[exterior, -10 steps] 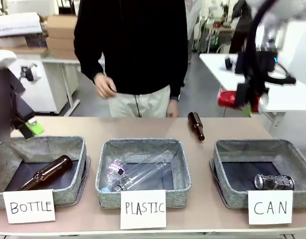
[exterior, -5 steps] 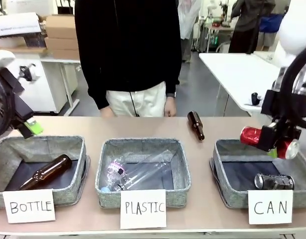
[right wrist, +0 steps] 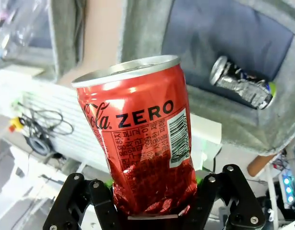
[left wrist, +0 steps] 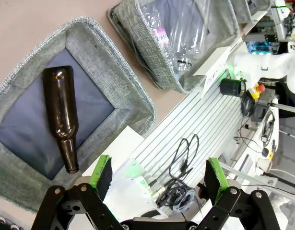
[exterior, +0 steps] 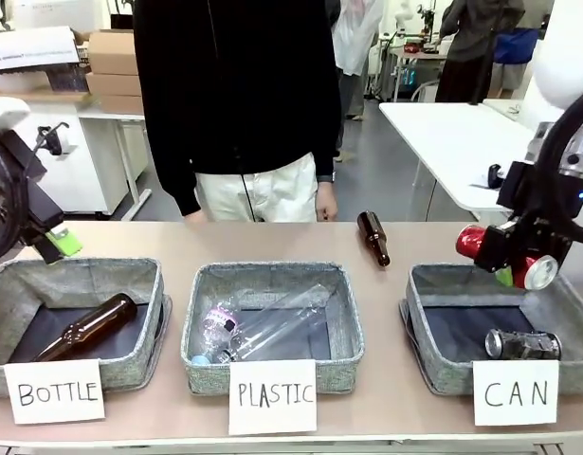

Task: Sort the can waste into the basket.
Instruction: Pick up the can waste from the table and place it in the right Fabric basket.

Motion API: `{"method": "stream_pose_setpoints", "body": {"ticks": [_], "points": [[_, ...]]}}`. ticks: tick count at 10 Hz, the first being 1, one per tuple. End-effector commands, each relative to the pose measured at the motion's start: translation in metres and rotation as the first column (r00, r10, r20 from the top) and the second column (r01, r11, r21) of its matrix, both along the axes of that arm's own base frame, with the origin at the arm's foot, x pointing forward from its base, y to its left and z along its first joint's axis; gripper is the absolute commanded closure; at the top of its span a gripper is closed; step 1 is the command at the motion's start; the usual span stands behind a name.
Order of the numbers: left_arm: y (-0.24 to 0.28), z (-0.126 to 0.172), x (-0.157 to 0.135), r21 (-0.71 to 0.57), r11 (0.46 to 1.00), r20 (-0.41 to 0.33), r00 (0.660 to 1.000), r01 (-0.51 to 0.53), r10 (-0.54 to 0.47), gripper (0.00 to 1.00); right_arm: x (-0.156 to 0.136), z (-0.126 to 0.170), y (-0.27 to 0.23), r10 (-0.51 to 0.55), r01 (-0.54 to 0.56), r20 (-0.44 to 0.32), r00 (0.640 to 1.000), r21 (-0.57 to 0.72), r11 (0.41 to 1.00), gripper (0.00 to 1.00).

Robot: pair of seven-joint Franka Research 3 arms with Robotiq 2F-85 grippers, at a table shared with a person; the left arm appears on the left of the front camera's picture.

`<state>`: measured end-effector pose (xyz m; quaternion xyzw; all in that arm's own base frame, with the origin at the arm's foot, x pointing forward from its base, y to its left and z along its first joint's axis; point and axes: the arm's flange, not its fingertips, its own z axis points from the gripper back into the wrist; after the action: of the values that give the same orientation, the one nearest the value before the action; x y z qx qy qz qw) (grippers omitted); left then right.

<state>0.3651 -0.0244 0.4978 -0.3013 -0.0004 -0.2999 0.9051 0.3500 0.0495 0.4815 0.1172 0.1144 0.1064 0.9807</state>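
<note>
The right gripper (exterior: 515,263) has its jaws around the red can (exterior: 504,256), whose long axis runs crosswise between the fingers. The CAN basket (exterior: 426,332) lies directly below it, the silvery can (exterior: 523,345) already inside (the left gripper (left wrist: 159,178), spread wide and empty, hangs well apart).

The tabletop (exterior: 272,242) is light brown. Three grey baskets sit on it in a row. The left basket (exterior: 78,284) has a white sign that says BOTTLE (exterior: 54,391) leaning at its front. The middle basket (exterior: 272,280) has a sign that says PLASTIC (exterior: 272,396). The right basket (exterior: 433,322) has a sign that says CAN (exterior: 515,392). One brown bottle (exterior: 373,237) lies on its side on the bare tabletop, behind the baskets, between the middle one and the right one.
</note>
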Motion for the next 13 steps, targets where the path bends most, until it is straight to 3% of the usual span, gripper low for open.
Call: {"method": "stream_pose_setpoints", "body": {"ticks": [1, 2, 3, 4, 5, 7, 8, 13], "points": [[0.002, -0.001, 0.000, 0.003, 1.000, 0.007, 1.000, 0.007, -0.007, 0.00, -0.007, -0.006, -0.006, -0.090, 0.089, 0.052, 0.995, 0.016, 0.996, 0.32], [0.002, -0.001, 0.000, 0.003, 1.000, 0.007, 1.000, 0.007, -0.007, 0.00, -0.009, -0.004, -0.005, -0.118, 0.117, 0.090, 0.989, 0.017, 0.993, 0.32], [0.002, -0.001, 0.000, 0.003, 1.000, 0.007, 1.000, 0.007, -0.007, 0.00, -0.011, -0.002, -0.005, -0.128, 0.127, 0.143, 0.981, 0.017, 0.992, 0.00], [0.002, -0.001, 0.000, 0.003, 1.000, 0.007, 1.000, 0.007, -0.007, 0.00, -0.011, 0.001, -0.005, -0.132, 0.132, 0.195, 0.972, 0.013, 0.991, 0.29], [0.002, -0.001, 0.000, 0.003, 1.000, 0.007, 1.000, 0.007, -0.007, 0.00, -0.012, 0.004, -0.005, -0.152, 0.154, 0.259, 0.954, 0.012, 0.988, 0.00], [0.002, -0.001, 0.000, 0.003, 1.000, 0.007, 1.000, 0.007, -0.007, 0.00, -0.014, 0.010, -0.006, -0.192, 0.197, 0.399, 0.897, 0.031, 0.980, 0.00], [0.002, -0.001, 0.000, 0.003, 1.000, 0.007, 1.000, 0.007, -0.007, 0.00, -0.014, 0.011, -0.007, -0.209, 0.209, 0.426, 0.880, 0.048, 0.977, 0.00], [0.002, -0.001, 0.000, 0.003, 1.000, 0.007, 1.000, 0.007, -0.007, 0.00, -0.004, 0.010, -0.003, -0.177, 0.146, 0.402, 0.898, 0.106, 0.984, 0.00]]}}
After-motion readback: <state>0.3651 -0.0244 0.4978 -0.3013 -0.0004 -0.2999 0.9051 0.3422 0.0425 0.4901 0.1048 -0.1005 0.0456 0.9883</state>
